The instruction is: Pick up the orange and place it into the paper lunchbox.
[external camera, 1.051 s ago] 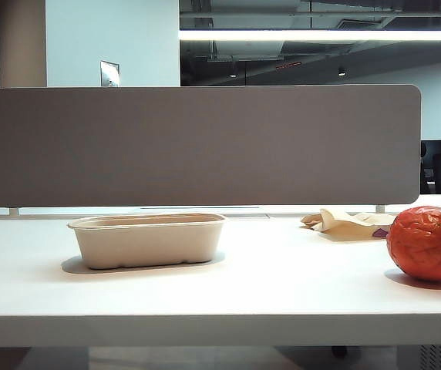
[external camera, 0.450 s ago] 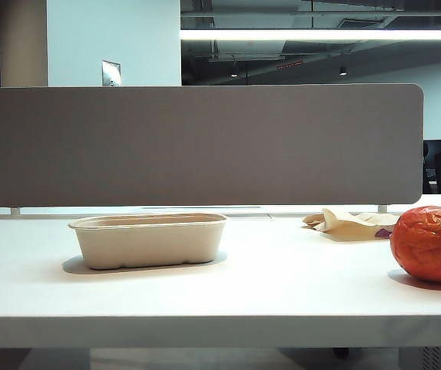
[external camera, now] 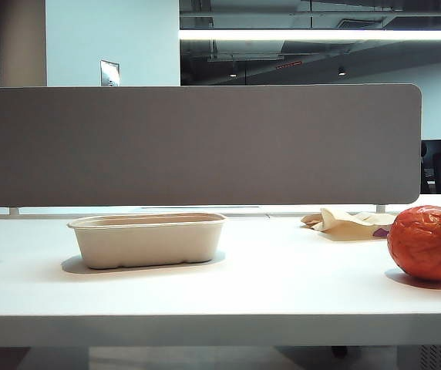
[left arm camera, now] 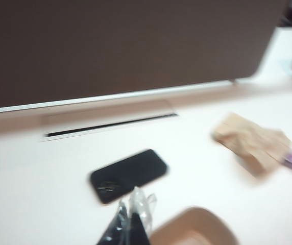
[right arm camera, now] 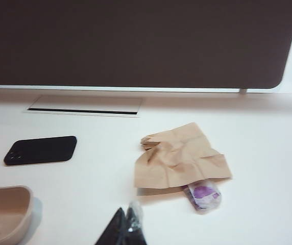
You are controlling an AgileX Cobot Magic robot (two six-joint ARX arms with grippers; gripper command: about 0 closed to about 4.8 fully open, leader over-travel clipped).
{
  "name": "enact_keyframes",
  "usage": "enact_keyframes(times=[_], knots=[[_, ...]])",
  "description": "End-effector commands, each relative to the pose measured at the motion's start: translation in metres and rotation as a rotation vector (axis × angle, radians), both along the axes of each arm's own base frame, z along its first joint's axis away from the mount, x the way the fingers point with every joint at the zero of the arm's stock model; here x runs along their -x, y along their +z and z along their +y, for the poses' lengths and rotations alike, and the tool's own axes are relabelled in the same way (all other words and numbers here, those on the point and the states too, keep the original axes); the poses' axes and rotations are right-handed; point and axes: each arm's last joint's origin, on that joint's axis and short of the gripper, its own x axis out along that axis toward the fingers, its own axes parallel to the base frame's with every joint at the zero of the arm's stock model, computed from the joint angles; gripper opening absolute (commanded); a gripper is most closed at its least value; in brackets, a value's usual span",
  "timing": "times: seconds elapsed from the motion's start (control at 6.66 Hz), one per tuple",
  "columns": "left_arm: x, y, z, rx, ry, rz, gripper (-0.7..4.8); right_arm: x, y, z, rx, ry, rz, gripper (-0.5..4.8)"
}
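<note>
While the white table point(external camera: 282, 285) sits quiet, the paper lunchbox point(external camera: 148, 240) stands left-centre, empty, w/ the orange point(external camera: 429, 243) well apart at the far right edge. Both pincers hover above: right gripper point(right arm camera: 128, 227) pinched shut, holding nothing; left gripper point(left arm camera: 130, 224) looks closed, too blurred to be sure. Risk: round fruit near edge could roll off if nudged.

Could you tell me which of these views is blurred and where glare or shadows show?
Left wrist view: motion-blurred throughout; the black phone, the crumpled paper wrapper and the left gripper are all soft. Right wrist view: sharp, with the right gripper shut. Exterior view: sharp; a bright ceiling strip light glares, and the orange and paper lunchbox cast soft shadows on the table.
</note>
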Motion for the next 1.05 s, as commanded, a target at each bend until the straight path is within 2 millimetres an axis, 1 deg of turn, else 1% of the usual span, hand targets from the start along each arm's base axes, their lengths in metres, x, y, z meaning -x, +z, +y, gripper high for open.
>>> enact_keyframes(times=[0.15, 0.3, 0.75, 0.9, 1.05], knots=[[0.004, -0.002, -0.049, -0.081, -0.22, 0.086, -0.06, -0.019, -0.002, 0.028, 0.063, 0.183, 0.122, -0.02], [0.008, -0.01, -0.051, -0.114, -0.241, 0.164, -0.05, -0.014, -0.01, 0.038, 0.089, 0.257, 0.204, -0.01], [0.008, -0.011, -0.051, -0.116, -0.242, 0.17, -0.06, -0.01, -0.017, 0.04, 0.113, 0.283, 0.273, -0.01], [0.008, -0.009, -0.051, -0.108, -0.245, 0.154, -0.05, -0.006, -0.029, 0.038, 0.22, 0.307, 0.378, 4.79], [0.009, -0.011, -0.051, -0.114, -0.254, 0.183, -0.05, -0.006, -0.029, 0.038, 0.222, 0.301, 0.38, 4.79]])
